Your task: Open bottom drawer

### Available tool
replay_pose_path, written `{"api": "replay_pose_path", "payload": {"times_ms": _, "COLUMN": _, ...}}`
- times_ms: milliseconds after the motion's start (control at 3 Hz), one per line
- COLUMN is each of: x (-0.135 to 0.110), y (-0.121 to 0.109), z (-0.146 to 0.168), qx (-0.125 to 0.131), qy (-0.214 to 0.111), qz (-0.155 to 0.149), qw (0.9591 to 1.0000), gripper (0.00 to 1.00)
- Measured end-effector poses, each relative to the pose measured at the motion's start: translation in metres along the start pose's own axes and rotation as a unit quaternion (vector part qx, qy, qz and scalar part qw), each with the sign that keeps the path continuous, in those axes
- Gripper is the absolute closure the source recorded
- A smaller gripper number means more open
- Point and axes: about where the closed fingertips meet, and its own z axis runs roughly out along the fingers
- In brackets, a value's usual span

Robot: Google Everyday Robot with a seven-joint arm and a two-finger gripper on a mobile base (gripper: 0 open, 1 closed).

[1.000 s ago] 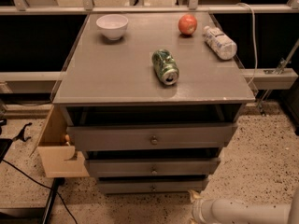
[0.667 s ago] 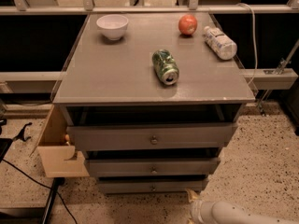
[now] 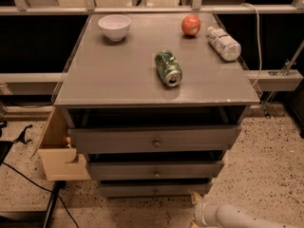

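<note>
The bottom drawer [image 3: 128, 190] is the lowest of three stacked grey fronts, a long flat panel with a small round metal knob [image 3: 155, 191]. It sits set back under the middle front [image 3: 118, 170] and the widest top front [image 3: 114, 140]. My gripper [image 3: 196, 201] is at the bottom edge of the view, low by the floor, just below the bottom drawer's right part. Its white arm [image 3: 232, 216] runs off to the lower right. The gripper does not touch the knob.
On the cabinet top [image 3: 118, 75] are a white bowl [image 3: 114, 26], a red apple [image 3: 191, 25], a lying plastic bottle [image 3: 223, 43] and a lying green can [image 3: 168, 68]. A light wooden box [image 3: 59, 156] juts out at the cabinet's left. Black cables [image 3: 28, 184] cross the floor at the left.
The visible part of the white arm has shrunk slightly toward the bottom right. The drawers and the things on top have not moved.
</note>
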Motion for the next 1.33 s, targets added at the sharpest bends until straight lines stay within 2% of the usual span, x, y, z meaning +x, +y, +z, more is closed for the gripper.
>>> {"api": "replay_pose_path", "payload": {"times_ms": 333, "x": -0.003, "y": -0.012, "z": 0.023, "qx": 0.003, "qy": -0.008, "qz": -0.012, "qw": 0.9999, "gripper": 0.00}}
{"api": "replay_pose_path", "payload": {"times_ms": 1333, "x": 0.003, "y": -0.043, "z": 0.058, "qx": 0.018, "qy": -0.008, "qz": -0.028, "qw": 0.9994, "gripper": 0.00}}
